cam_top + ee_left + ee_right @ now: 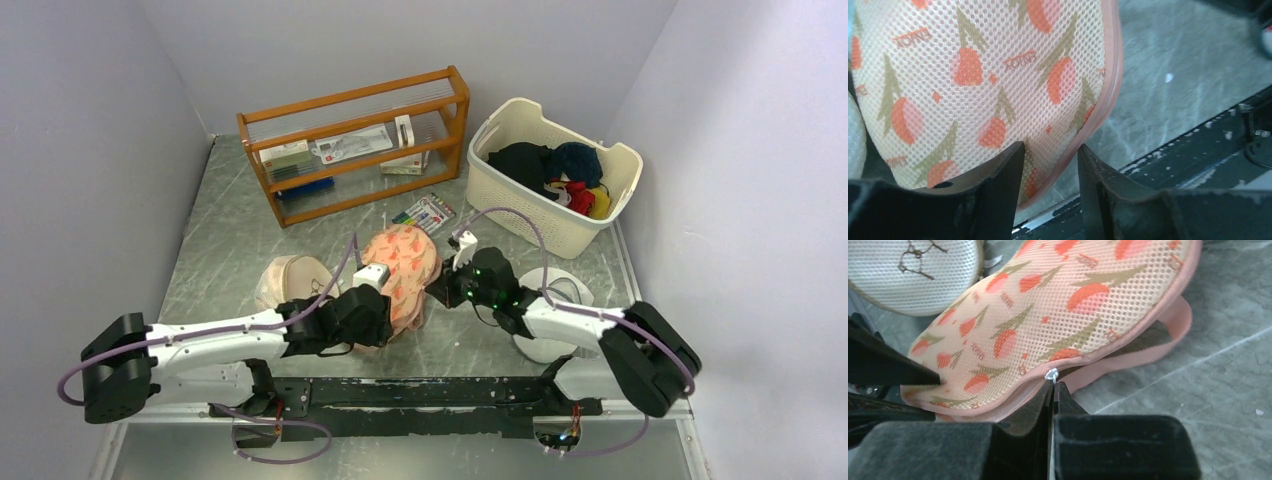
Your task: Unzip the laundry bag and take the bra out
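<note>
The peach floral laundry bag (402, 262) lies mid-table between my two grippers. My left gripper (378, 305) is at its near end; in the left wrist view the bag (988, 75) fills the upper left and its pink zip rim runs between the parted jaws of that gripper (1051, 150), with bare table beside it. My right gripper (1053, 386) is shut on the white zip pull (1051, 374) at the bag's (1048, 305) right edge. Behind the pull the zip is parted, showing a dark gap. The bra is hidden.
A beige domed pouch (290, 280) lies left of the bag. White mesh discs (560, 290) lie under the right arm. A cream basket (520, 215) of dark clothes stands back right, a wooden rack (355, 145) at the back, and a pen pack (428, 212) in front of it.
</note>
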Available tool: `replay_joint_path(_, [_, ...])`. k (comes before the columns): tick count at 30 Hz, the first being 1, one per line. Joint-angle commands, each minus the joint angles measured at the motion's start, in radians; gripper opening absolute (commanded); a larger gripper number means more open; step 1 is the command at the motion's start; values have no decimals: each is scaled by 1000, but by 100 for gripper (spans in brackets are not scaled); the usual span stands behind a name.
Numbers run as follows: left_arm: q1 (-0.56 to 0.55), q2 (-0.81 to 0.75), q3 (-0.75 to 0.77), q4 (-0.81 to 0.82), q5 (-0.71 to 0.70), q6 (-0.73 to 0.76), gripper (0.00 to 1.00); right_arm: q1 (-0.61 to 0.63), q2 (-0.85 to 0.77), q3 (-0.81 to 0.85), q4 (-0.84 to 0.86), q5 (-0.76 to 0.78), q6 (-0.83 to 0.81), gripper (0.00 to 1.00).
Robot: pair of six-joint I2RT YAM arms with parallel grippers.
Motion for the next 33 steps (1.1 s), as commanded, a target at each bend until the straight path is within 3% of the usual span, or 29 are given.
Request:
replay_joint_path(1, [-9, -63, 112, -69, 11, 75, 58, 7, -107, -69, 10, -36, 62, 0])
replay_joint_path(7, [-9, -5, 220, -15, 19, 138, 66, 31, -190, -114, 30, -51, 143, 0])
replay_joint_path(13, [-12, 203, 331, -21, -33, 192, 67, 43, -227, -124, 13, -55, 168, 0])
replay_joint_path(18, [-12, 316, 332, -5, -89, 210, 63, 50, -266, -143, 5, -55, 190, 0])
replay_joint_path(24, [-12, 360, 297, -3, -125, 187, 46, 52, -277, -151, -53, 22, 154, 0])
replay_joint_path(33, [-12, 293, 208, -29, -127, 146, 19, 43, -189, -122, -112, 244, 102, 0])
